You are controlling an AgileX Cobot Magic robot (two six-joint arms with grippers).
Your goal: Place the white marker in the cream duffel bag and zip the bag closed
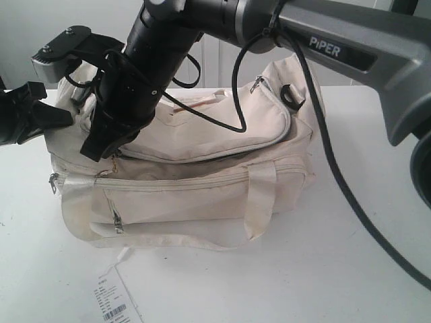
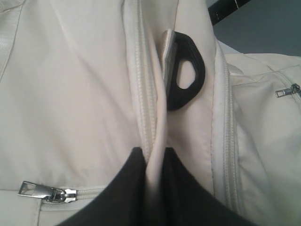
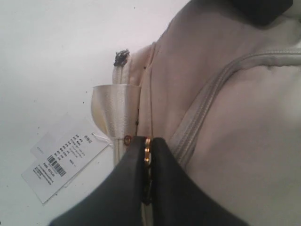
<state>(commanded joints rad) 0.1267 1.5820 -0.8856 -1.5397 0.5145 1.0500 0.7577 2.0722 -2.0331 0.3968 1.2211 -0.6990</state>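
A white surface [image 1: 350, 269] fills the exterior view, and the cream duffel bag [image 1: 202, 195] slumps across the middle of the frame. Its top flap is rumpled, with a dark slit of opening showing beneath it. The grey right arm [image 1: 337, 47] sweeps in from the upper right corner and crosses to the bag's left end.

There the right pincer [image 3: 147, 141] is pressed together on a small brass-coloured zip pull [image 3: 147, 155]. The left pincer [image 2: 151, 157] is clamped on a fold of cream cloth beside the zip track. A black end clip [image 2: 186, 75] sits just above that fold in the left wrist frame.

A shiny strap handle [image 1: 259, 195] droops down the bag's front, right of centre. A barcode paper tag [image 1: 114, 303] lies on the surface at the lower left. A silver pocket puller [image 2: 47, 192] glints in the lower left of the left wrist frame.

The white marker appears in no view. It is probably already inside, though the frames cannot confirm that.

The bag looks light and floppy, and its cloth is likely to bunch and drag if pulled from one point alone. That favours a pinch on the fabric at the zip's end to hold the track taut. The pull itself is tiny, hard and probably slick, so it is best gripped squarely across its flat tab.
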